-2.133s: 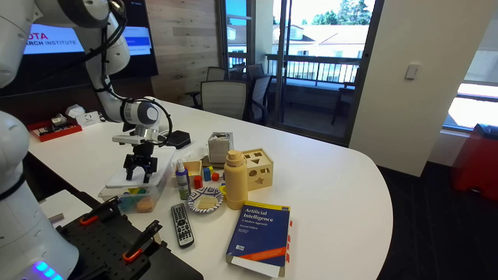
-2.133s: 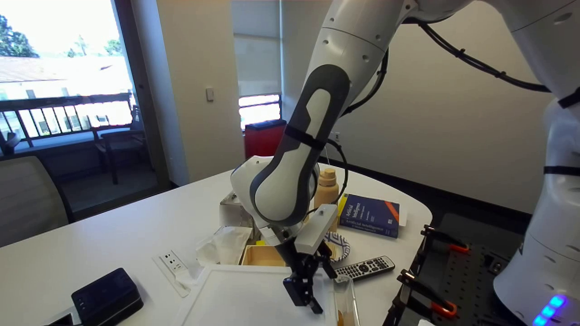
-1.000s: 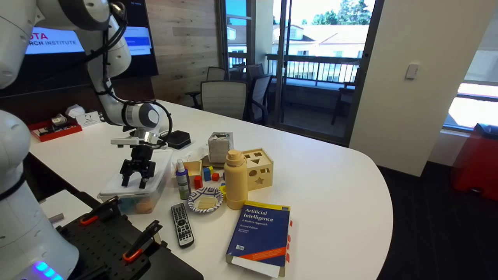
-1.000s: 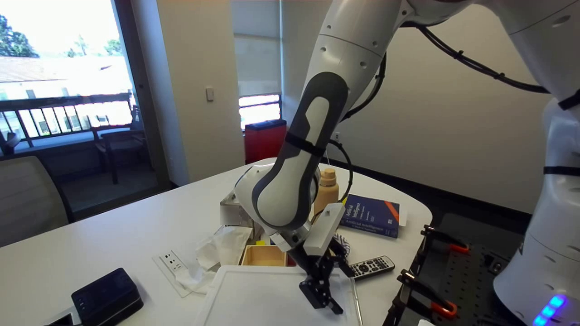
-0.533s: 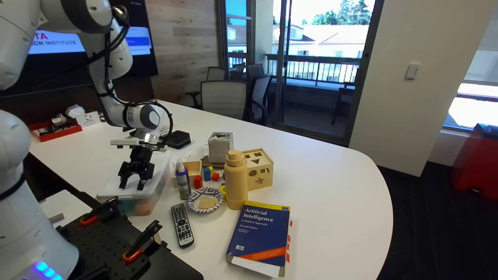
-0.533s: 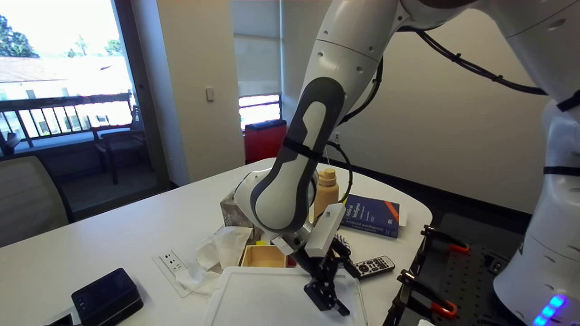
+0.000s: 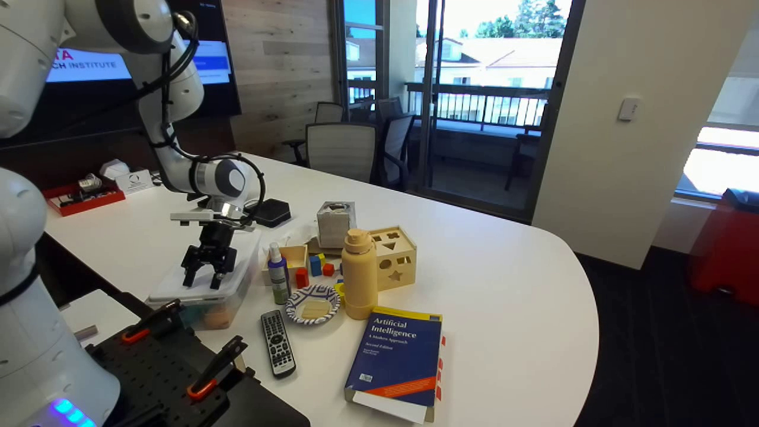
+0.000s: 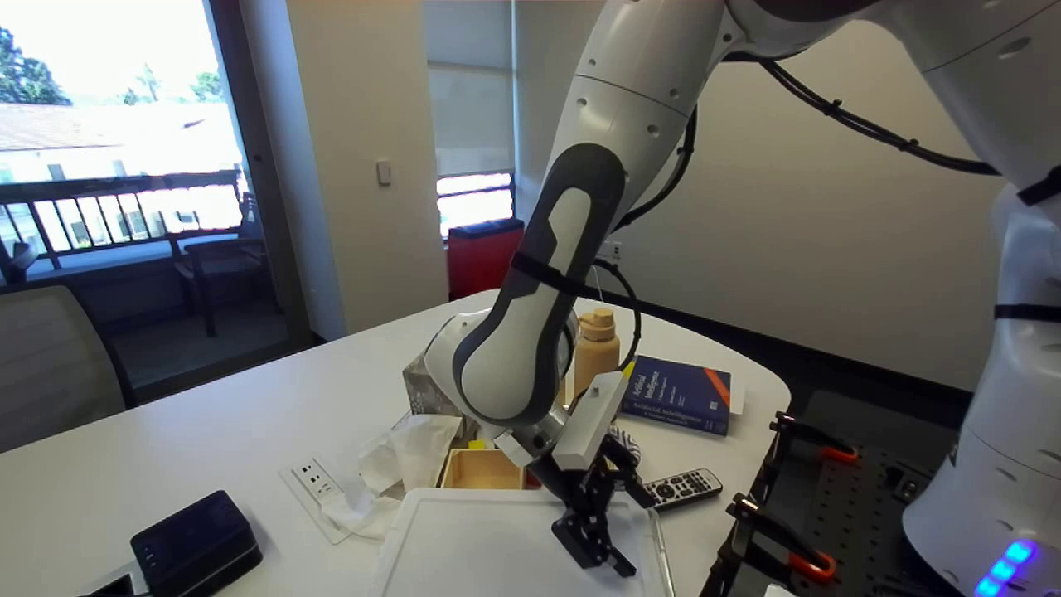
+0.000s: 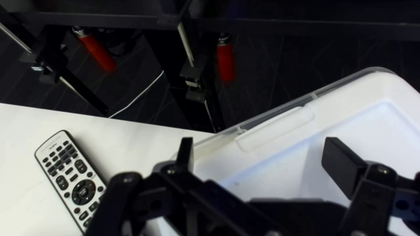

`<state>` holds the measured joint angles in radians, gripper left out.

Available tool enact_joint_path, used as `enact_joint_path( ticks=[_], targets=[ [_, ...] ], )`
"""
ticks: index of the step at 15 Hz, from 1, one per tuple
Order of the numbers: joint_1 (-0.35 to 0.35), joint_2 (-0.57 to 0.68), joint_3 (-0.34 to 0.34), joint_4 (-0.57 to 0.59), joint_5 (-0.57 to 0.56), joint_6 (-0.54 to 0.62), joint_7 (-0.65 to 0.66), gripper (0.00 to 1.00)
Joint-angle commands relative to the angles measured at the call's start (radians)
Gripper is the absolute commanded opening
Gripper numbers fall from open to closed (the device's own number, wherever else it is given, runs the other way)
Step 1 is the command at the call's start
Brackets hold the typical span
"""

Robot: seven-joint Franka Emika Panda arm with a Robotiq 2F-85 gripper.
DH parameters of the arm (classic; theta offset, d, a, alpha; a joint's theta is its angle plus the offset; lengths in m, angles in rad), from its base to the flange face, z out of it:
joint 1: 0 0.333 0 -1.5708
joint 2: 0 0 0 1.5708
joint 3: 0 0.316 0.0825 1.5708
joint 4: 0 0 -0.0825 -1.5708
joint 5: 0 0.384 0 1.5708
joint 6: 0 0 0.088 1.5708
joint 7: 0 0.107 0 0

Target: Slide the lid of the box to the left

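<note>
Jaws wide apart, pointing down over the whitish lid (image 8: 481, 547), contact too close to call, lid lying across the clear box (image 7: 232, 305), arm (image 8: 572, 220) slanting down from one o'clock in an exterior view, worktop (image 8: 249, 431) beneath

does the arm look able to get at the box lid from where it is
Probably yes: the gripper stands open over the lid, and no object shows between the two. Whether they touch is hard to tell.
</note>
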<state>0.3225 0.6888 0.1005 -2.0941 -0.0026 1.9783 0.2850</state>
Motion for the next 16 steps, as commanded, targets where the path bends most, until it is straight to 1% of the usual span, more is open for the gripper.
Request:
enact_joint_path(
  ticks=[1, 3, 6, 9, 13, 16],
  targets=[
    [-0.015, -0.073, 0.004, -0.026, 0.003, 0.047, 0.011, 1.00],
    [-0.028, -0.110, 0.012, -0.035, 0.014, 0.068, -0.008, 1.00],
    [-0.036, -0.164, 0.016, -0.036, 0.013, 0.063, -0.018, 1.00],
    [-0.048, -0.226, 0.020, -0.054, 0.023, 0.098, -0.018, 1.00],
    [-0.070, -0.320, 0.037, -0.105, 0.073, 0.232, -0.034, 1.00],
    [-0.064, -0.383, 0.035, -0.134, 0.061, 0.312, -0.014, 1.00]
  ],
)
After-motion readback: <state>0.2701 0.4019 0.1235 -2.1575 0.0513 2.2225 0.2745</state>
